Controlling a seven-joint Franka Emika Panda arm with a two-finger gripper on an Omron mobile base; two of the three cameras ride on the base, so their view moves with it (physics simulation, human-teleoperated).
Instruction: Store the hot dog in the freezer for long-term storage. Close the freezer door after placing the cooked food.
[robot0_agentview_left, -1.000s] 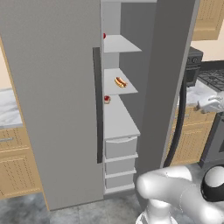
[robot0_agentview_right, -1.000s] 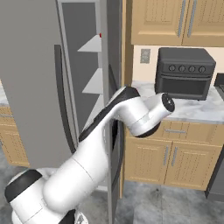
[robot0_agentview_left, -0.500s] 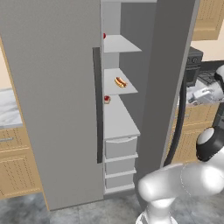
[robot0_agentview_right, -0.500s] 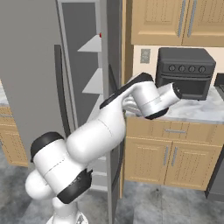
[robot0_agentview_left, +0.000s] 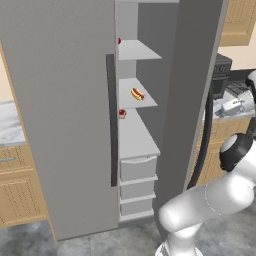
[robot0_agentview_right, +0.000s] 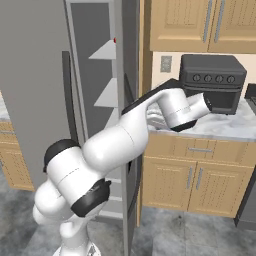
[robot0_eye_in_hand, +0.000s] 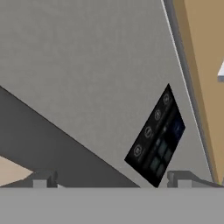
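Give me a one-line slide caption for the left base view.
Hot dog resting on a freezer shelf, freezer door wide open, arm reaching around its outer side.

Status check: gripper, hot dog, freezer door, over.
Gripper open, empty, facing grey freezer door. Tan-bun hot dog on white freezer shelf. Door wide open; nothing blocking.

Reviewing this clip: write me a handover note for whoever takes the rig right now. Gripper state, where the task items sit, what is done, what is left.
Gripper: open, empty, facing the outer face of the freezer door and its black dispenser panel.
Hot dog: lying on a white shelf inside the freezer.
Freezer door: standing open, arm reached around to its outer side.
Done: hot dog stored.
Left: push the freezer door shut.
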